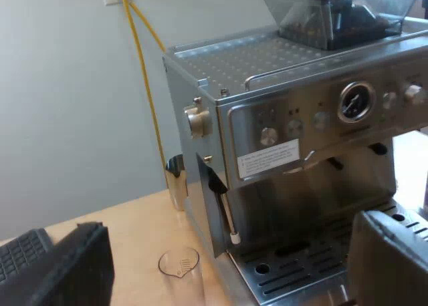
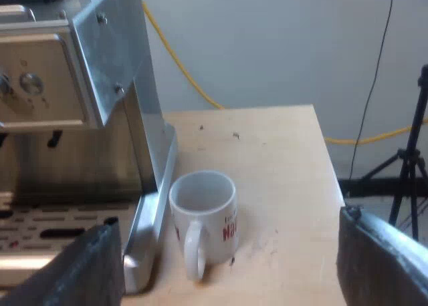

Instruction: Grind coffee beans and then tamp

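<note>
Espresso machine [image 1: 301,119] w/ bean hopper [image 1: 334,12] on top: straight ahead of our left gripper [image 1: 227,272], jaws spread wide, nothing held. Measuring glass [image 1: 180,269] upright betw those jaws, just beside machine's side panel. Our right gripper [image 2: 234,266] equally wide apart, empty; white mug [image 2: 204,212] near below it, by machine base. Light wood table [image 2: 281,152], grey wall [image 1: 67,85], yellow cable [image 1: 144,65] down it, black tripod [image 2: 408,166] past table edge.

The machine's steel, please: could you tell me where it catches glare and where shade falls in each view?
Left wrist view: the machine has a pale sheen on its top, while the bay over the drip tray sits in shade. Right wrist view: its side panel shines pale, and the mug casts a faint shadow on the table.
</note>
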